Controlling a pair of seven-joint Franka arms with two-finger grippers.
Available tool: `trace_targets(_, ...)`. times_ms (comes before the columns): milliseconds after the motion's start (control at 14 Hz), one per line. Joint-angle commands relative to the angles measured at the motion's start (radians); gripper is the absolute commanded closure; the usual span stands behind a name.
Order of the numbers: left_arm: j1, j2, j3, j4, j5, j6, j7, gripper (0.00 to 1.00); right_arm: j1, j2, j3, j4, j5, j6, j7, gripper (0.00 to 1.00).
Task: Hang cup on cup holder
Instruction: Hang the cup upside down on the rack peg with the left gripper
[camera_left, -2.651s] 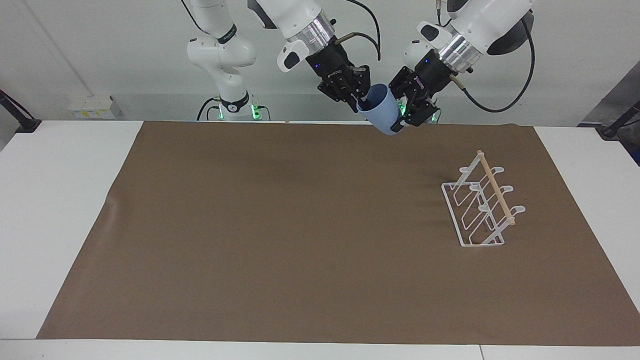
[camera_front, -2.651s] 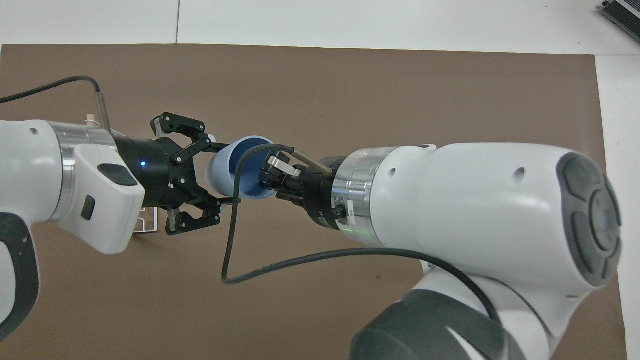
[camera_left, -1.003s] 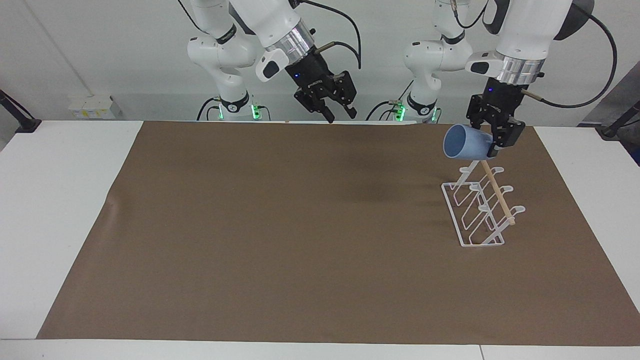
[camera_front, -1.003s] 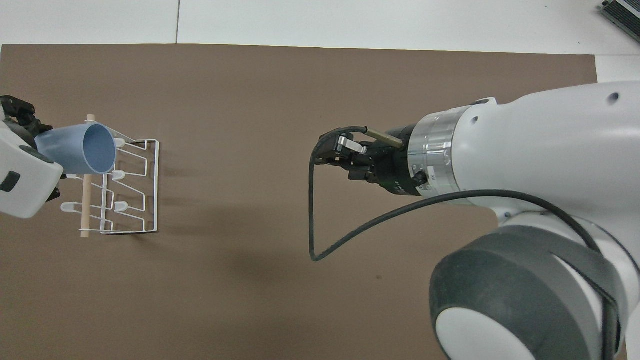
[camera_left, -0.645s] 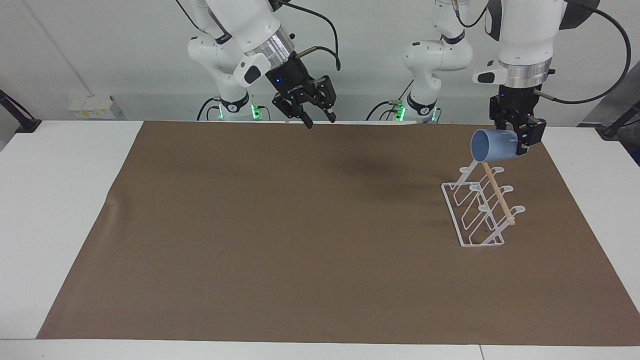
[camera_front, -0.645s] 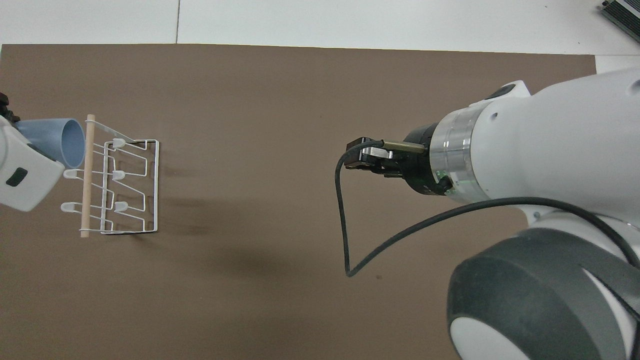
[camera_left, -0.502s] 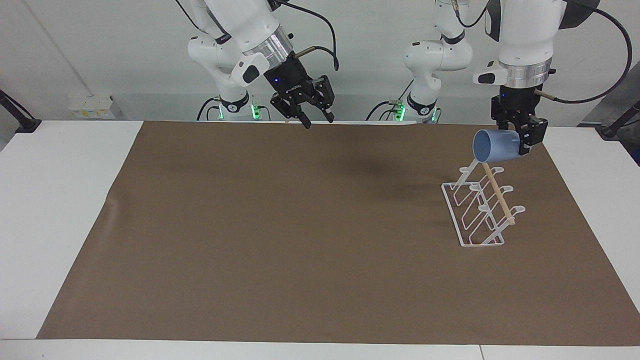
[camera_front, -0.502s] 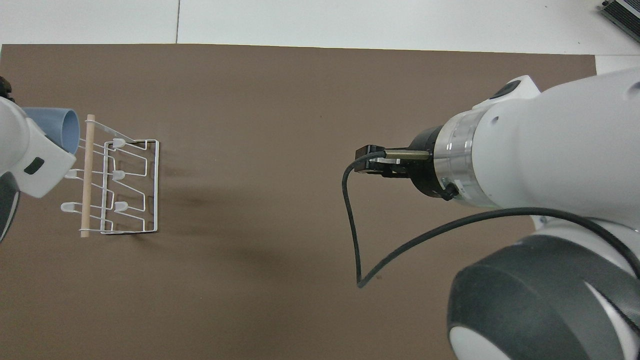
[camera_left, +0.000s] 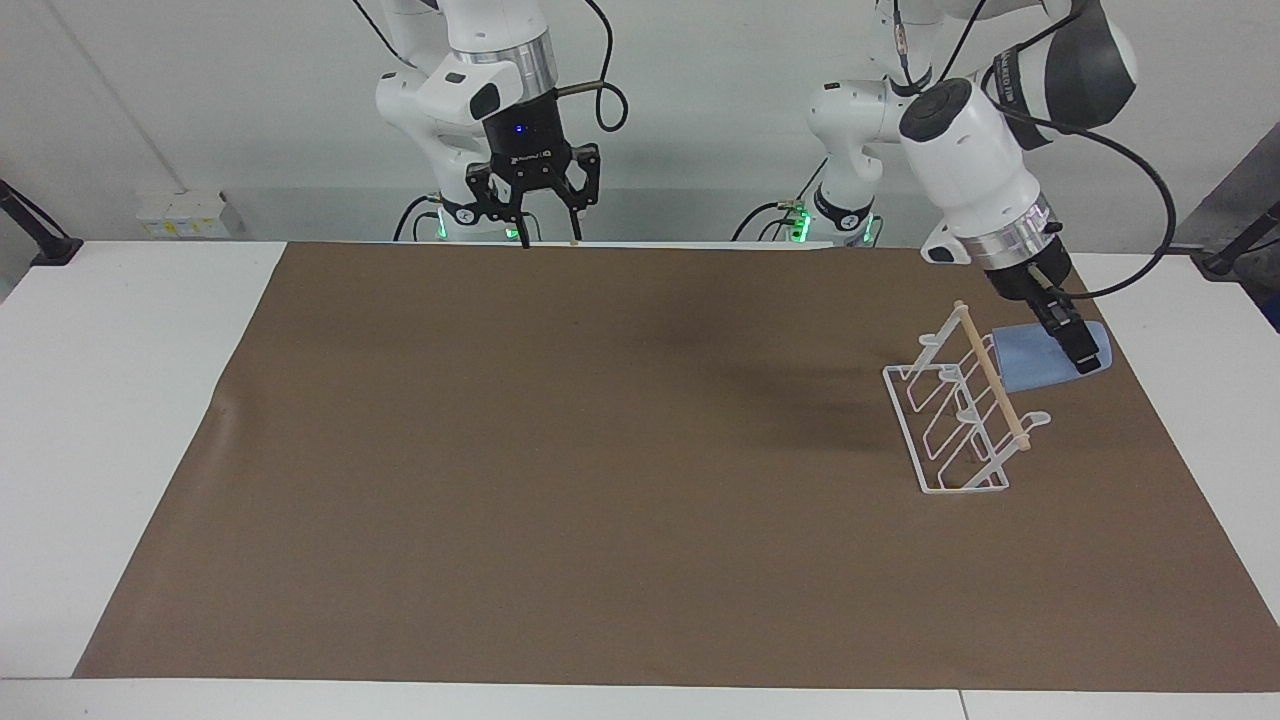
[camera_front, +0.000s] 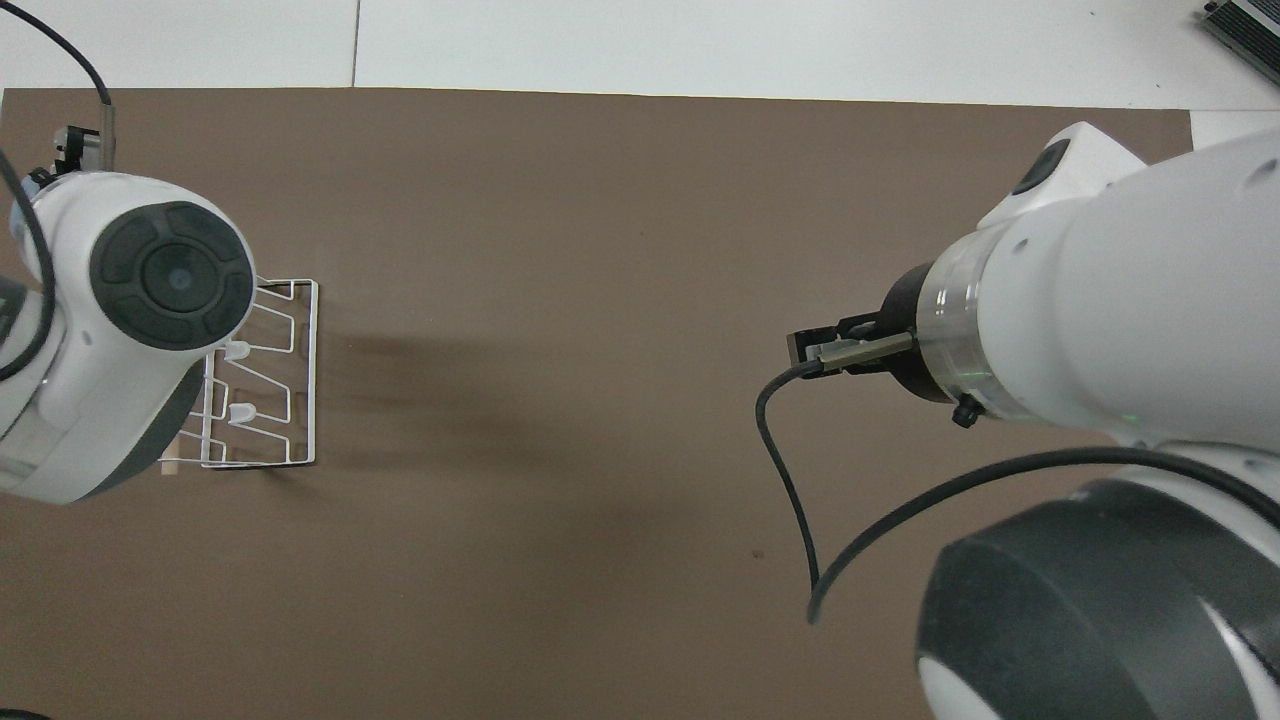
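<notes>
Matte tapered cup (camera_left: 1035, 362) in L pincer (camera_left: 1082, 355).

Both arms are glossy white, built of rounded segments with dark grey caps at the joints, one cap a disc with a ring of recessed panels. A polished silver ring joins each wrist to a black gripper: the right gripper (camera_left: 546, 240) carries a small blue light, the left gripper (camera_left: 1085, 357) is just as wide. Black cables loop from the wrists (each ending in a brass-coloured plug). Green lights glow at the bases.
</notes>
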Motion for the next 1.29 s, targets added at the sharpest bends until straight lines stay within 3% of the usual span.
trace_targets(0, -0.059, 0.023, 0.005, -0.048, 0.161, -0.022, -0.073, 1.00, -0.046, 0.040, 0.010, 0.070, -0.037, -0.077, -0.086, 0.39)
trace_targets(358, -0.065, 0.007, 0.005, -0.153, 0.256, -0.017, -0.184, 1.00, -0.121, 0.046, 0.009, 0.071, -0.091, -0.100, -0.122, 0.38)
trace_targets(573, -0.068, 0.067, 0.005, -0.157, 0.301, -0.032, -0.295, 1.00, -0.207, 0.046, 0.010, 0.048, -0.082, -0.076, -0.143, 0.35)
trace_targets(1075, -0.068, 0.092, 0.005, -0.181, 0.349, -0.042, -0.305, 1.00, -0.284, -0.004, 0.009, -0.103, -0.069, 0.009, -0.180, 0.23)
trace_targets(1147, -0.070, 0.092, 0.005, -0.184, 0.349, -0.045, -0.305, 0.76, -0.299, -0.007, 0.009, -0.130, -0.068, 0.021, -0.178, 0.22)
trace_targets(1218, -0.071, 0.090, 0.005, -0.184, 0.349, -0.051, -0.303, 0.01, -0.316, -0.020, 0.010, -0.159, -0.068, 0.047, -0.183, 0.21)
